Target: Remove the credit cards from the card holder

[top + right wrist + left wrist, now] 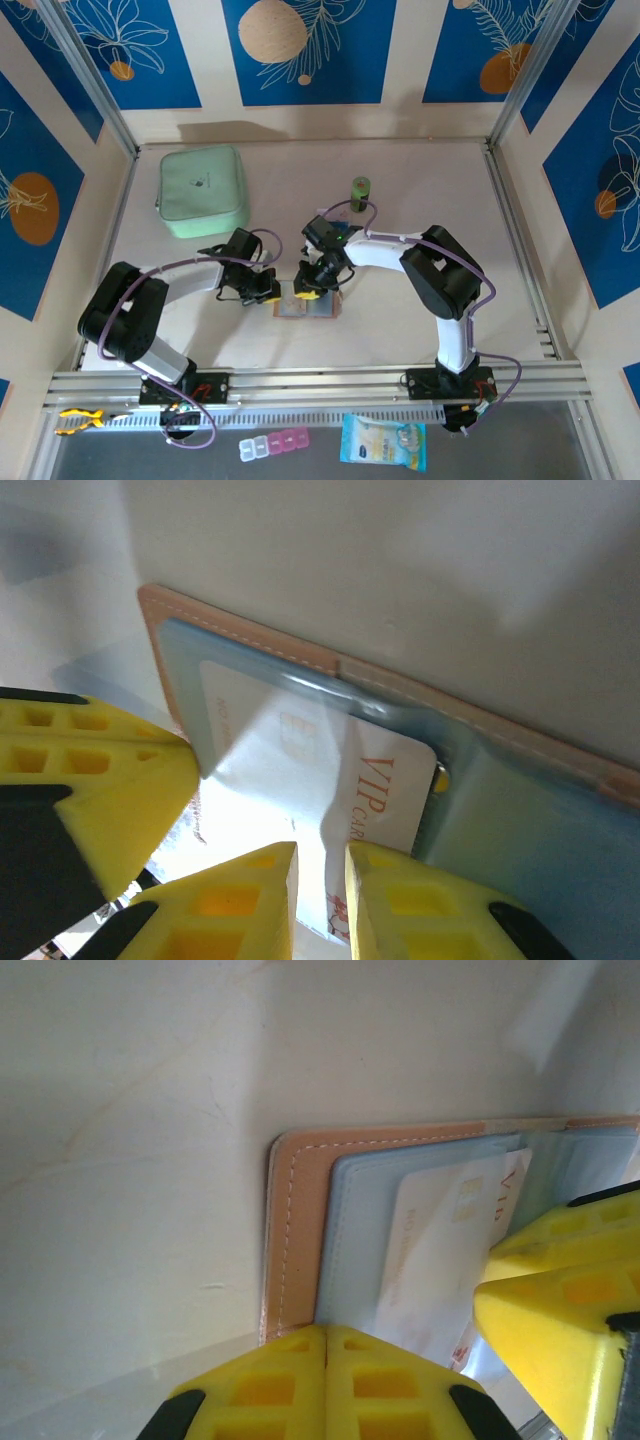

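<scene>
The left gripper (325, 1345) is closed against the card holder (250, 640), directly ahead. A credit card (300, 750), partly out of its pocket, lies lengthwise before the nearer right gripper (320, 855), whose jaws are narrowly apart.

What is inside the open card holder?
A white card with orange "VIP CARD" lettering sits inside the card holder. Its lower end is partly covered by the right gripper. Whether more cards lie under it cannot be seen.
</scene>
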Available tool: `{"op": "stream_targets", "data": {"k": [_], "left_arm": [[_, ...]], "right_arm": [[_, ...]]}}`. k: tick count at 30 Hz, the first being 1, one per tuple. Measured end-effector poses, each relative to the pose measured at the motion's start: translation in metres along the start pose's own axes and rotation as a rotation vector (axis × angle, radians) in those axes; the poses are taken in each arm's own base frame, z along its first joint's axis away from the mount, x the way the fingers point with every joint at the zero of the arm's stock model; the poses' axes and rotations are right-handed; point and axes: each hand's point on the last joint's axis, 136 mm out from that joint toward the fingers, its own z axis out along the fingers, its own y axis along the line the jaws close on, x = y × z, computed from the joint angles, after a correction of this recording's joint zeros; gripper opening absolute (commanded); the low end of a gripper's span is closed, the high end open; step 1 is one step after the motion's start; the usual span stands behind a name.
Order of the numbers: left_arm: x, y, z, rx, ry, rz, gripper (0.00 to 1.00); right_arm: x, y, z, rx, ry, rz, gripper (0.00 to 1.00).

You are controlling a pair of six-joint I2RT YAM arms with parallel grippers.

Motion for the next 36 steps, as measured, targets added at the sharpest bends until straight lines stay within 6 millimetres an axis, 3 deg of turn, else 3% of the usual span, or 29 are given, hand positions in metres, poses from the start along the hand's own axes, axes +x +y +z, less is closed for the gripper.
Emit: {"op": "stream_targets", "data": {"k": [10, 21, 36], "left_arm": [[0.002, 0.000, -0.002, -0.007, 0.009, -0.002, 0.03], [-0.005, -0.026, -0.007, 0.051, 0.012, 0.040, 0.00], [0.001, -0.012, 0.007, 0.008, 0.061, 0.033, 0.00]], "right_arm": [[-0.001, -0.002, -0.007, 0.042, -0.009, 0.000, 0.22], [0.000, 0.004, -0.020, -0.019, -0.060, -0.012, 0.22], [-0.001, -0.002, -0.017, -0.018, -0.061, -0.005, 0.22]]}}
